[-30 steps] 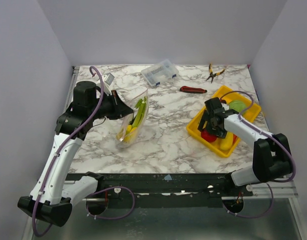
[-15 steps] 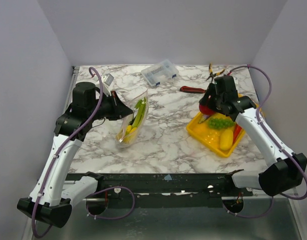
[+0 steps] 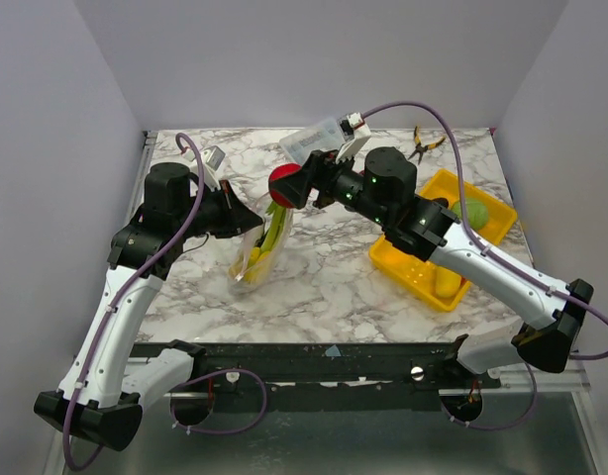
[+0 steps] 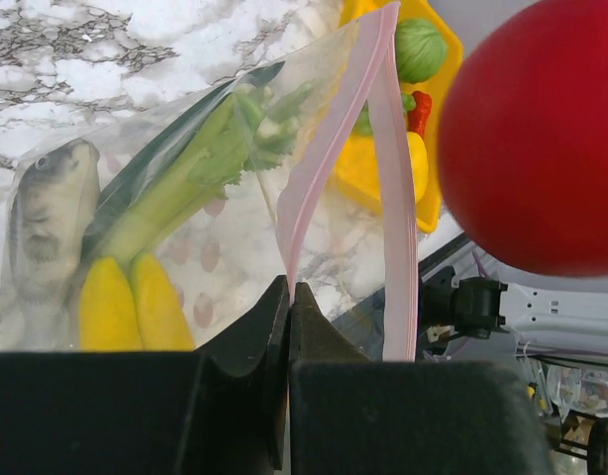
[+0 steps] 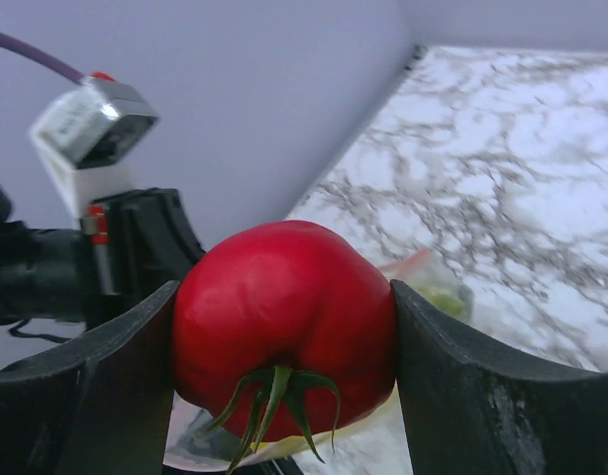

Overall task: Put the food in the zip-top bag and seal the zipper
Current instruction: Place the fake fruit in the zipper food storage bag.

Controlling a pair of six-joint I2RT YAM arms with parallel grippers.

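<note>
Top cam: right gripper (image 3: 298, 185) is clamped on the tomato (image 3: 283, 185), holding it off the table at the mouth end of the zip-top bag (image 3: 254, 249), just left of the bench's middle. Left wrist cam shows more: left gripper (image 4: 289, 294) pinching one zipper (image 4: 326, 173) lip, mouth gaping, celery (image 4: 175, 196) and yellow pieces (image 4: 131, 307) already inside.

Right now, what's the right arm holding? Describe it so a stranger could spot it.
On the marble table, find the clear zip-top bag pinched at its rim by the left gripper. Near its mouth, the right gripper clamps a tomato: round, glossy red, green stem, unlike the long green celery and yellow pieces inside the bag.
</note>
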